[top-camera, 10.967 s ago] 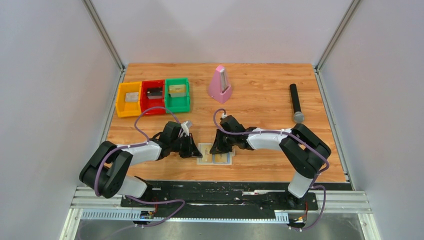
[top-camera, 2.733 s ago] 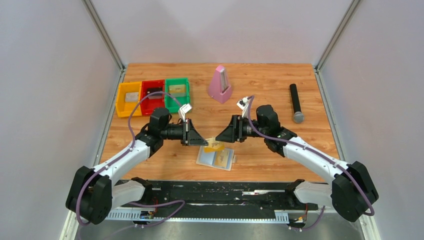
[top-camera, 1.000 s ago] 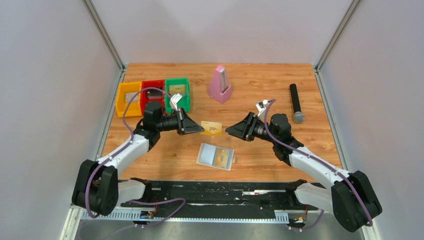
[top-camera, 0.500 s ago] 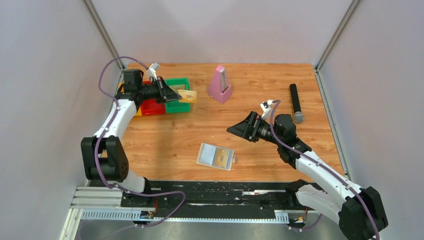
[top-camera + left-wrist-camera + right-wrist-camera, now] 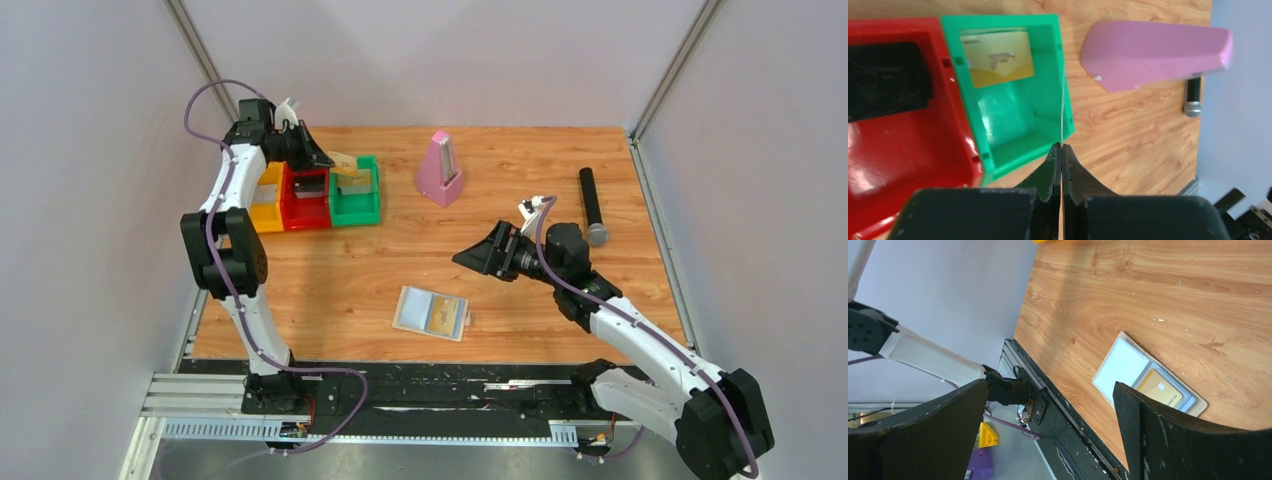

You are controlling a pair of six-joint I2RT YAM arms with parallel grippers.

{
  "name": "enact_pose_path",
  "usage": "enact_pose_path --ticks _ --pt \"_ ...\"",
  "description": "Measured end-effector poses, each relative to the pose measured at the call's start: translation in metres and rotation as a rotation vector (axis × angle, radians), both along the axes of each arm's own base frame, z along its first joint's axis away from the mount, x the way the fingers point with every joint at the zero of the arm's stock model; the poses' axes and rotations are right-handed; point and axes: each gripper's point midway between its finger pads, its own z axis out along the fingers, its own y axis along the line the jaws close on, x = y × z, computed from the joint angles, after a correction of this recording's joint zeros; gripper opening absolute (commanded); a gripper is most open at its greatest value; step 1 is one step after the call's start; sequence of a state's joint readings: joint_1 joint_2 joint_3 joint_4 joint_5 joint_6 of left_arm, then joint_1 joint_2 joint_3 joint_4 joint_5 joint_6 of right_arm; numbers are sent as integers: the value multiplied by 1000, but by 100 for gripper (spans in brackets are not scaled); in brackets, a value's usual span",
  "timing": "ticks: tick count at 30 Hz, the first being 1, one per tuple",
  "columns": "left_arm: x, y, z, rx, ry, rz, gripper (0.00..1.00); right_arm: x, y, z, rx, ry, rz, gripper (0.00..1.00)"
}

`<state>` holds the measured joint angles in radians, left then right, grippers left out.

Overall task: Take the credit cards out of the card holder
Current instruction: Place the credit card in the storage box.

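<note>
Your left gripper (image 5: 328, 160) has swung to the upper left, clenched on a gold card (image 5: 346, 164) edge-on over the green bin (image 5: 355, 208), so releasing should drop it inside; right gripper (image 5: 468, 258) gapes empty; holder (image 5: 414, 307), lower centre, holds a second card (image 5: 1159, 388).

The surface (image 5: 330, 280) is showing warm wood grain. The card holder (image 5: 414, 308) is showing pale blue inside a cream rim; the bins (image 5: 305, 207) are glowing yellow, red, green.

no readable text, printed mark on gold card (image 5: 995, 57) too blurred
</note>
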<state>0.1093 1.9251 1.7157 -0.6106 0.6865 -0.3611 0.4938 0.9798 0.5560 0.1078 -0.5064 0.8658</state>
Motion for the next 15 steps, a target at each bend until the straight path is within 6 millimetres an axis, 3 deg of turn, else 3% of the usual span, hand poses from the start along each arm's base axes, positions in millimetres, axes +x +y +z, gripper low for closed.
enact_pose_path --ticks 5,15 --pt "24 10 -27 12 49 17 0 2 1 -1 -12 -5 4 100" --pt "37 7 -72 -26 134 13 3 13 6 -8 -42 4 11 100"
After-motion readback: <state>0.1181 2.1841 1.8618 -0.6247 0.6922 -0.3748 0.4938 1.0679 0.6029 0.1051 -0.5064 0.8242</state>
